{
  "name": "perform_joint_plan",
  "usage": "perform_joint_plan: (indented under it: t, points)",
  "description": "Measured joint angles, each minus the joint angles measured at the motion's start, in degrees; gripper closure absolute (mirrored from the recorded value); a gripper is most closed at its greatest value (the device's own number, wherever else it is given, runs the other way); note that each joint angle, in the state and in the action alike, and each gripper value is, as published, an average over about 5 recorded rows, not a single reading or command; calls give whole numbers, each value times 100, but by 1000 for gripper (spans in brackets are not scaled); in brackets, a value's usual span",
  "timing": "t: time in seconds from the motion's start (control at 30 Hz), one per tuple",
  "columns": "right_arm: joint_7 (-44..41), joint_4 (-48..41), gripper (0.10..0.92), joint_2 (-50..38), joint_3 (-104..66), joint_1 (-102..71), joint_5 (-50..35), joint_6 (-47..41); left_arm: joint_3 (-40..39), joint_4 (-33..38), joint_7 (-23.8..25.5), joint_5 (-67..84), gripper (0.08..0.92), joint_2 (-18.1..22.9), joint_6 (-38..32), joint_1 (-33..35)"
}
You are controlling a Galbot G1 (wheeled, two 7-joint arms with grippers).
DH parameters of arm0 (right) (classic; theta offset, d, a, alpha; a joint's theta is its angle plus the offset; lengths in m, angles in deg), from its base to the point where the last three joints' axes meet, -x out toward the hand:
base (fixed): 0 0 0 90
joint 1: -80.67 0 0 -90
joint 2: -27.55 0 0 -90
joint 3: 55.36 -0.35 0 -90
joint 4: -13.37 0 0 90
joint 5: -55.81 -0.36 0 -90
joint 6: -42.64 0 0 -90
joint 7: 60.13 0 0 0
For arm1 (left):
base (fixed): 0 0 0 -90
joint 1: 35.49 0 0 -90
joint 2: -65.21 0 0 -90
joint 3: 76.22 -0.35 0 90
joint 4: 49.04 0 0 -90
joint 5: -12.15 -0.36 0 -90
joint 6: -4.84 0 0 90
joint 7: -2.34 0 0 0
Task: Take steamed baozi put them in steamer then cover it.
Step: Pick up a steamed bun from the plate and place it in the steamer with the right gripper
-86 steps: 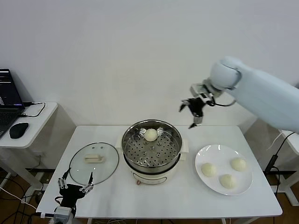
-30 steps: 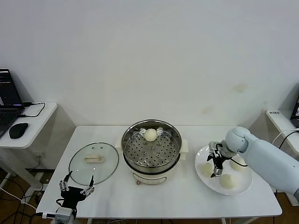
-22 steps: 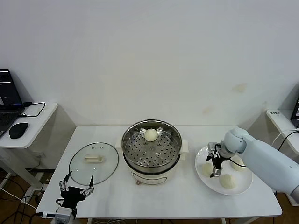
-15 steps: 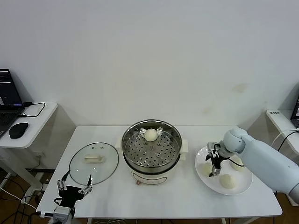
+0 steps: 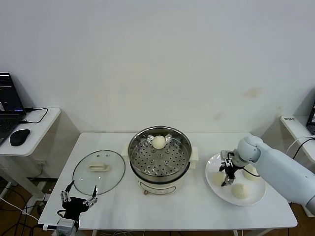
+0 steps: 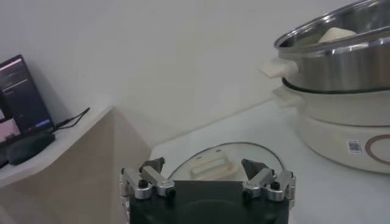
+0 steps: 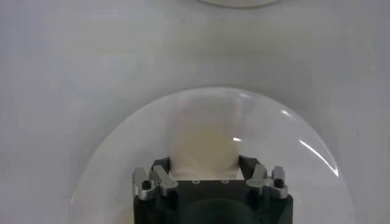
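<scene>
surface (image 5: 162,206): white, its front edge runs just below the steamer base and the plate; a bare strip lies along the front between the lid and the plate.
steamer (image 5: 160,158): centre of the surface, uncovered, perforated tray showing; one baozi in the steamer (image 5: 158,142) sits at the far side of the tray, the rest of the tray is bare.
plate (image 5: 256,196): white, right of the steamer and apart from it, its rim near the front right of the surface.
plate baozi: three on the plate: left baozi (image 5: 218,178), front baozi (image 5: 239,191), far baozi (image 5: 251,172).
glass lid (image 5: 98,171): flat on the surface left of the steamer, cream handle up, its near rim close to the surface's front edge.
right tool (image 5: 227,176): pointing down over the plate's left part, its fingers closing around the left baozi; in the right wrist view the bun (image 7: 204,152) fills the gap between the two fingers (image 7: 159,176).
right arm: reaches in from the right, elbow out beyond the surface edge, forearm sloping down to the plate.
left tool (image 5: 78,199): parked low at the front left corner of the surface, just in front of the lid, fingers spread wide and holding nothing.
side table (image 5: 29,129): off the left edge, carrying a laptop (image 5: 9,105) and a mouse (image 5: 19,137).
writing: a small square code label and a ring mark on the steamer base show in the left wrist view (image 6: 365,146); too small to read.
</scene>
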Motion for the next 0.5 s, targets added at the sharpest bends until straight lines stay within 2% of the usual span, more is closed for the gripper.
perform_joint_plan:
  t: [0.5]
  points:
    - [-437,515,389,-293,686,1422,-802,-227,-36,17,-2,-6,177,-16,-3,-83]
